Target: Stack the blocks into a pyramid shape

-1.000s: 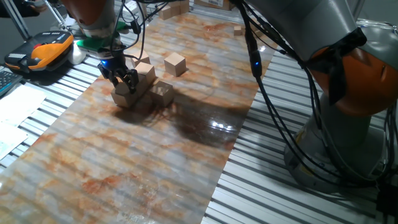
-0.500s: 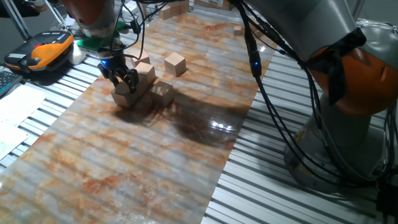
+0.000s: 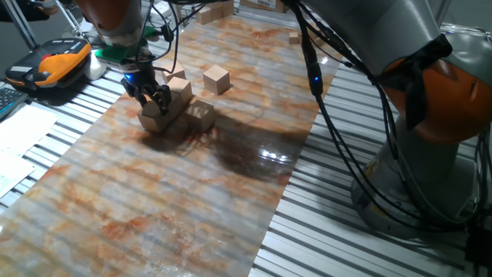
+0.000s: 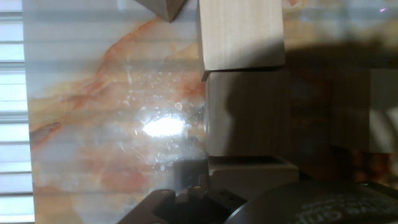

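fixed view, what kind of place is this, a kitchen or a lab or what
Most likely a robotics lab or workshop, not a kitchen. A big industrial arm with trailing cables works wooden blocks on a marble-patterned mat laid over a slatted metal table, and an orange handheld controller lies at the edge.

Arm (image 3: 430,85) was grey with orange joint bands. Black cables ran along it. Gripper (image 3: 151,98) was black, green collar above

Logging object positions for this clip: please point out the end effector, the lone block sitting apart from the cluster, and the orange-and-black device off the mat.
end effector (image 3: 154,98), fixed view, between its dark fingertips.
lone block (image 3: 216,78), fixed view, its front face.
orange-and-black device (image 3: 54,63), fixed view, its orange top.
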`<state>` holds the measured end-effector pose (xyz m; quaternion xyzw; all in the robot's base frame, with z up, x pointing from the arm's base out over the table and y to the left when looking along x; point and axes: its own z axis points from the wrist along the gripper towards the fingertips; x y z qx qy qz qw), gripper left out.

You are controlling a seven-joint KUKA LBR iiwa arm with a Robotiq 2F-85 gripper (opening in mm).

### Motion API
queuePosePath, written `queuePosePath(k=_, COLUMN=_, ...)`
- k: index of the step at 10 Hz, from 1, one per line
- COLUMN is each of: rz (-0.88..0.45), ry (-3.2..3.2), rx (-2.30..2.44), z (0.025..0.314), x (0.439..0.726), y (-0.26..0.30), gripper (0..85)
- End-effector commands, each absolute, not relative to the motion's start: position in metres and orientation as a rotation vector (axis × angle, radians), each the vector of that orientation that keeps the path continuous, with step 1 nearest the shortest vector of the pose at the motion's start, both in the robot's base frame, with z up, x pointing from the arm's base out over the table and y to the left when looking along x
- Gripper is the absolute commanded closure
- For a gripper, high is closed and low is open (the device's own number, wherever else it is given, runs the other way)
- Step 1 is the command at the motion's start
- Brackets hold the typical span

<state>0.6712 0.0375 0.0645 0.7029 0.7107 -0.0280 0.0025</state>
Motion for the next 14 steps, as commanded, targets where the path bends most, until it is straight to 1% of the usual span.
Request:
queuePosePath(k=1, rz=-0.088, ry=2.229, rx=2.206, z=0.0644, x=0.6713, y=0.0374, gripper=85.0)
queuePosePath(k=10, rz=-0.09, ry=2.214, rx=2.225, z=0.0595, x=0.6725, y=0.0336, gripper=85.0)
queuePosePath(k=14, rz=-0.053, ry=2.211, rx=2.231, z=0.0592, x=0.672, y=0.0331, gripper=85.0)
